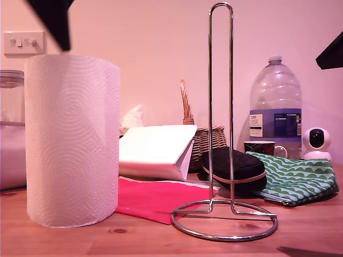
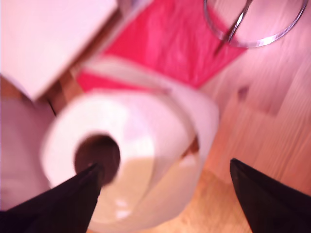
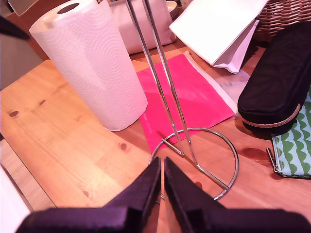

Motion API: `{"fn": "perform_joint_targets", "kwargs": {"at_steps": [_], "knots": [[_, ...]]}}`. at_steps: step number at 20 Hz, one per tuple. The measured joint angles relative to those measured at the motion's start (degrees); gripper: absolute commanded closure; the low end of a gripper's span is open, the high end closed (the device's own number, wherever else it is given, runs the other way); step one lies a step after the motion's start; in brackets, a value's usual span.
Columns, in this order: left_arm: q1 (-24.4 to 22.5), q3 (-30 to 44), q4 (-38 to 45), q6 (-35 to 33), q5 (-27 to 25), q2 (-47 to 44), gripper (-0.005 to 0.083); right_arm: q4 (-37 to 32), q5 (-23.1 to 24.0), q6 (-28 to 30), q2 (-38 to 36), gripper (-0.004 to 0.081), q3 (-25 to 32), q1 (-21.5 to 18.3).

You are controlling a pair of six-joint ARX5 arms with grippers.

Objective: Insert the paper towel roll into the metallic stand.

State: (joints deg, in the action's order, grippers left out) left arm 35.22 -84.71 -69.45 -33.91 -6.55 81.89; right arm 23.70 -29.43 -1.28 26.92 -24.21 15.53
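**Inspector:** Where is the paper towel roll (image 1: 72, 140)?

**Recorder:** It stands upright on the wooden table (image 1: 134, 241), at the exterior view's left, hollow core up. It rests apart from the metallic stand (image 1: 221, 134), which stands near the middle of that view with its tall loop empty and its ring base flat on the wood.

**Inspector:** My first gripper (image 2: 165, 189)?

**Recorder:** Directly above the roll, jaws spread wide. One finger (image 2: 73, 199) sits at the rim of the core; the other is out beyond the roll's outer wall. The first wrist view is blurred, so contact cannot be confirmed.

**Inspector:** My second gripper (image 3: 162, 187)?

**Recorder:** Jaws closed together, nothing between them, poised high in the air, well to the right of the stand in the exterior view. They are not touching the ring.

**Inspector:** Surroundings?

**Recorder:** A pink sheet (image 1: 155, 199) lies flat between roll and stand, partly under the ring. Behind it, a folded white paper bag (image 1: 155, 150) and a wicker basket (image 1: 209, 140). A black zip case (image 1: 233, 170) and a green patterned pouch (image 1: 297, 179) lie toward the exterior view's right, with a large water bottle (image 1: 275, 107), a mug (image 1: 261, 148) and a small white camera (image 1: 316, 142) behind them.
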Motion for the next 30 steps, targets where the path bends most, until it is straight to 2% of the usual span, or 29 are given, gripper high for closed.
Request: {"fn": "perform_joint_targets", "kwargs": {"at_steps": [5,12,18,26,30], "knots": [[-0.72,1.77,4.92,-2.67,0.5,0.02,0.0021,0.0,0.0,0.0,0.0,0.0782,0.0,0.0],[-2.67,1.77,6.21,-3.78,3.72,2.1,0.0021,0.02,0.0,0.0,0.0,0.0782,0.0,0.0],[-5.01,1.79,6.49,-3.78,6.51,5.25,0.0021,-0.09,0.0,0.0,0.0,0.0782,0.0,0.0],[-5.33,1.79,6.47,-3.67,7.61,6.88,0.0021,-0.13,0.0,0.0,0.0,0.0782,0.0,0.0],[-5.33,1.79,6.84,-0.72,7.72,6.88,0.0033,-0.11,0.0,0.0,0.0,0.0782,0.0,0.0]]}}
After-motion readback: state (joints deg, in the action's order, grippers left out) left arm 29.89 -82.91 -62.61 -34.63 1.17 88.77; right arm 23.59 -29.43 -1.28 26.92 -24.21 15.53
